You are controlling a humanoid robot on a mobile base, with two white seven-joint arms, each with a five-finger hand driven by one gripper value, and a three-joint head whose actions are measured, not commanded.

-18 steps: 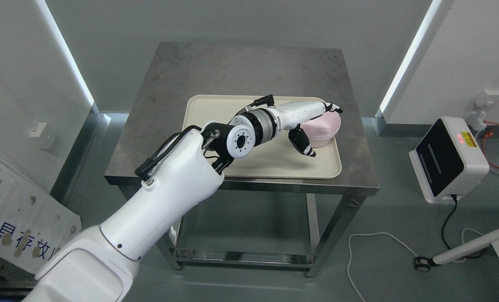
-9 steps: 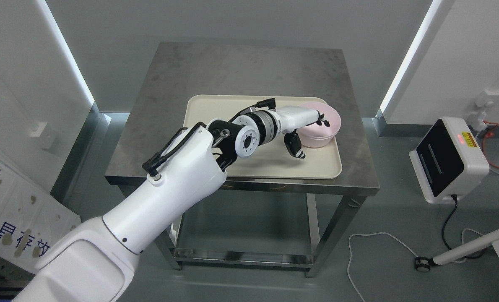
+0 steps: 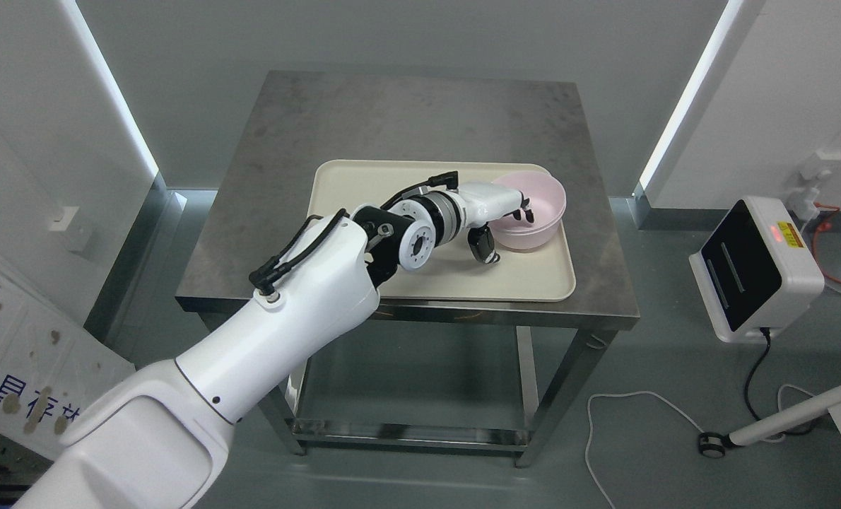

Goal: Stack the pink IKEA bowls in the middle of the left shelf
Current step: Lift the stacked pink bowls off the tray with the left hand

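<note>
The left arm reaches from the lower left of the frame up to the middle, where the left hand (image 3: 500, 212) is closing on the near rim of the pink bowl (image 3: 533, 215): fingers (image 3: 523, 207) curl inside the bowl, the thumb (image 3: 483, 245) is outside its wall. The bowl sits at the right end of the cream tray (image 3: 364, 187), right of centre in the frame. The tray lies on the steel tabletop (image 3: 392, 113).

steel table (image 3: 406, 120), cream tray (image 3: 364, 184) on it
</note>
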